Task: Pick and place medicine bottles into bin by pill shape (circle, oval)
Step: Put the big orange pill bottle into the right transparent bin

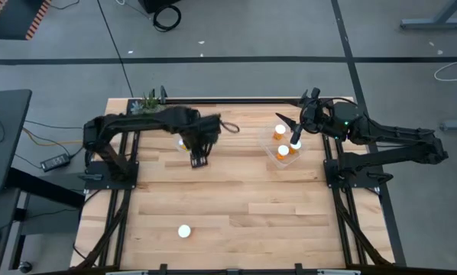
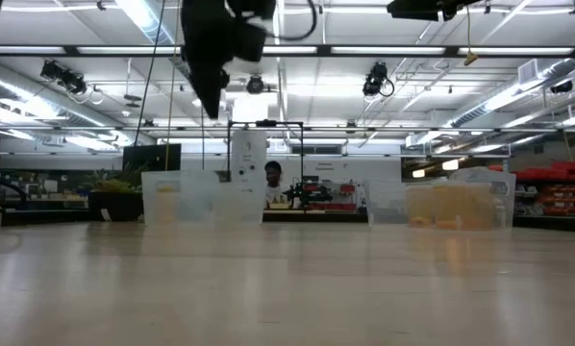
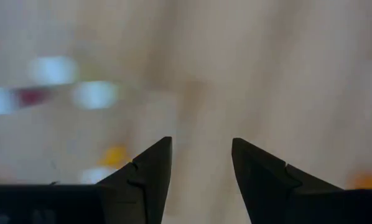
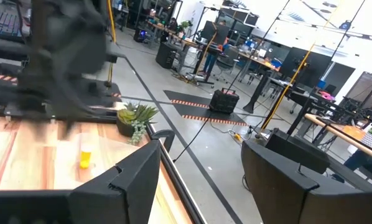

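Three orange medicine bottles with white caps (image 1: 280,131) (image 1: 283,151) stand in a clear bin (image 1: 273,159) at the far right. A white-capped bottle (image 1: 184,231) stands alone on the table near the front edge. Another bottle (image 1: 181,143) shows partly under my left arm. My left gripper (image 1: 198,159) (image 3: 201,168) is open and empty above the table's far middle. My right gripper (image 1: 296,137) (image 4: 201,168) is open and empty, raised over the clear bin and pointing level toward the table's far left.
A small green potted plant (image 1: 147,103) (image 4: 136,118) stands at the far left edge. The low view shows two clear bins (image 2: 201,197) (image 2: 456,207) at the far side. Bare wood lies across the middle and near side of the table (image 1: 251,206).
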### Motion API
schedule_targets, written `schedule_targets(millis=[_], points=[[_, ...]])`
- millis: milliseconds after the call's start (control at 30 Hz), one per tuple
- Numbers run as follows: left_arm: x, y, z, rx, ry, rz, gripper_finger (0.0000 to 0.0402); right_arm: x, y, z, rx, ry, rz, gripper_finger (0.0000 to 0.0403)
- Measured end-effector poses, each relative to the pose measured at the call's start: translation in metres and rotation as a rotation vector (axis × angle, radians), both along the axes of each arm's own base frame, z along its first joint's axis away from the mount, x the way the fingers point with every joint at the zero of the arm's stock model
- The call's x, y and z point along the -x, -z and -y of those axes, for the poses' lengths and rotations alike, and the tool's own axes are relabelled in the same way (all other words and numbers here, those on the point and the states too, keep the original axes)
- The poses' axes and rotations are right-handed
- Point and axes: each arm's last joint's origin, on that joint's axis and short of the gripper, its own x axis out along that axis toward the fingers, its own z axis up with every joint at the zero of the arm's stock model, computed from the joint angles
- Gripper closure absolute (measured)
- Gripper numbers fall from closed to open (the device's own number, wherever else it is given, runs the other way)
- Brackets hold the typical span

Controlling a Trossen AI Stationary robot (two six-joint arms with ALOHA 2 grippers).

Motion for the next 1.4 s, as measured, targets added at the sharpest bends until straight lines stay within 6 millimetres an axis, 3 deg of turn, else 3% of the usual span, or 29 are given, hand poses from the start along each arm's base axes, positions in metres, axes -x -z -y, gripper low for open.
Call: schedule_targets(millis=[100, 400, 733, 900, 1133, 1400], points=[[-0.001, -0.006, 0.032, 0.102, 0.050, 0.040, 0.0224, 0.000, 0.000, 0.000, 0.000, 0.000, -0.001, 0.0170], [-0.007, 0.003, 0.136, 0.142, 0.190, 0.057, 0.0229, 0.000, 0.000, 0.000, -0.001, 0.000, 0.000, 0.0170], [0.032, 0.014, 0.229, -0.003, 0.135, 0.003, 0.0231, -0.002, 0.001, 0.000, -0.001, 0.000, -0.002, 0.0170], [0.062, 0.025, 0.257, -0.118, 0.079, -0.055, 0.0242, -0.002, 0.000, 0.000, 0.000, 0.000, 0.002, 0.0170], [0.106, 0.074, 0.270, -0.223, -0.019, -0.176, 0.0274, -0.002, -0.001, 0.000, 0.001, -0.018, 0.011, 0.0170], [0.118, 0.118, 0.275, -0.098, -0.013, -0.162, 0.0307, -0.002, -0.001, 0.000, -0.003, -0.022, 0.016, 0.0170]])
